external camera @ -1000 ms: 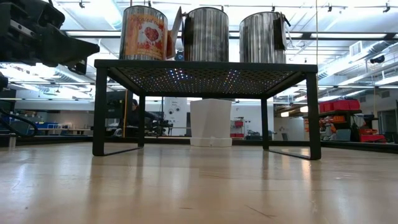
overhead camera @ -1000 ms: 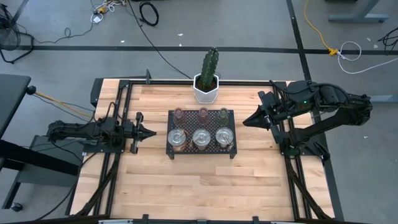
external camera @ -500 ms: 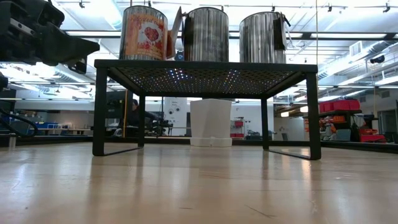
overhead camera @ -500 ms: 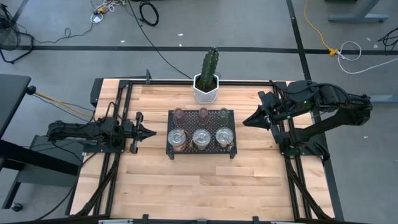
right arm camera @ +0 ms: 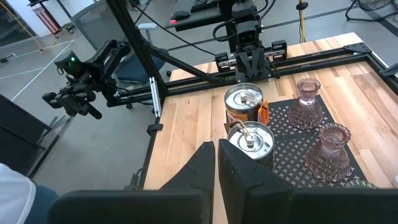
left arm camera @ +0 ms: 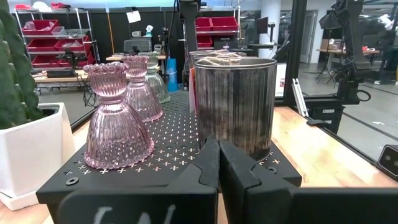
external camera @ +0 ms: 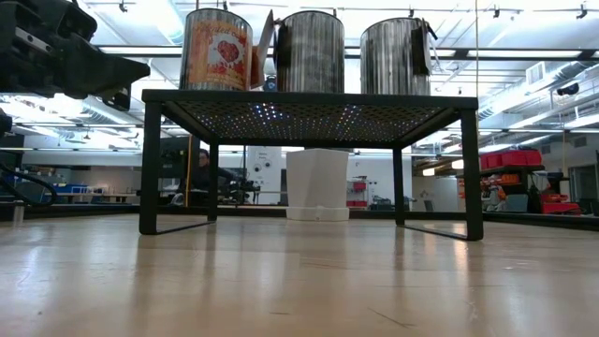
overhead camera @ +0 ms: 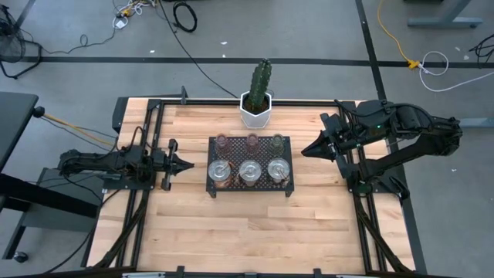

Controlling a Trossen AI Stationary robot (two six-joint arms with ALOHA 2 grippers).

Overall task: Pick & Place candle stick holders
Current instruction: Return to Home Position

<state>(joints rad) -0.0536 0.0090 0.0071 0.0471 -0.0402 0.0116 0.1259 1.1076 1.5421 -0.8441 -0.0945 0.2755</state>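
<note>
Six candle holders (overhead camera: 248,171) stand on the mesh shelf (overhead camera: 250,191), midway between your left tool (overhead camera: 187,164) and right tool (overhead camera: 304,152), both pinched together and empty.

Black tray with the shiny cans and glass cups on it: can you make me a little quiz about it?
1. True or false: the white cactus pot stands on the black tray.
2. How many silver holders are on the tray? A two, B three, C six.
3. Fill in: the left claw and the right claw are both ____, holding nothing.
Key: 1 false; 2 B; 3 shut.
</note>
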